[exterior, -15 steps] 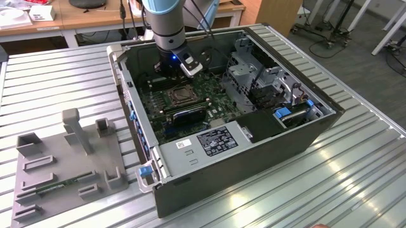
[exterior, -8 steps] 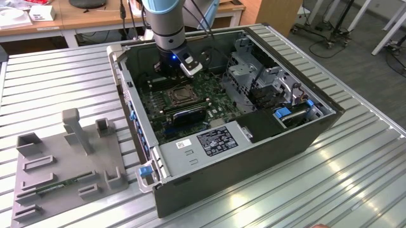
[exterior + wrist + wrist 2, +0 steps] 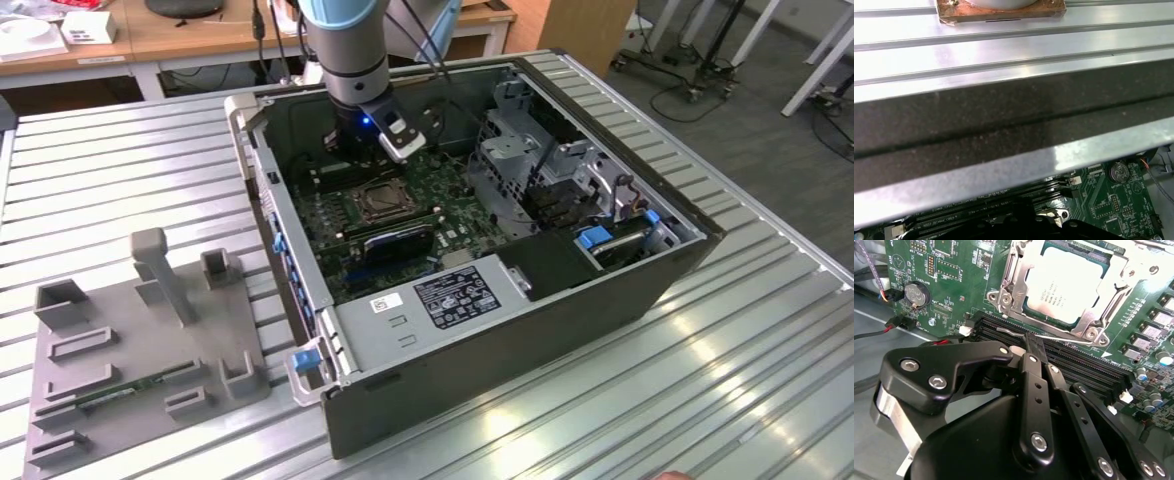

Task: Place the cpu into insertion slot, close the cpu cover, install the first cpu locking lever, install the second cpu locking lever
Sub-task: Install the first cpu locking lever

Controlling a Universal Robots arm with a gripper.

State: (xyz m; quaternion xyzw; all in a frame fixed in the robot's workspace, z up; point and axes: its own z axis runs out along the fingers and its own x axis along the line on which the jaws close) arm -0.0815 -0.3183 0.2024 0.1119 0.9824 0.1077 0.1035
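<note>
Over mem. slots (image 3: 1079, 365), gripper (image 3: 1032, 342) pressed together, nr cpu (image 3: 1064, 285) under cpu cover (image 3: 1015, 277).

Uneven overhead light fills the exterior view. We note glare patches on the ribbed table (image 3: 627, 400), while the computer case interior (image 3: 400, 215) lies in soft shadow. In the second wrist view, the cpu (image 3: 1064, 282) face is washed out nearly white. In the first wrist view, metal slats (image 3: 1004, 47) glare above a dim case wall (image 3: 1004, 125).
</note>
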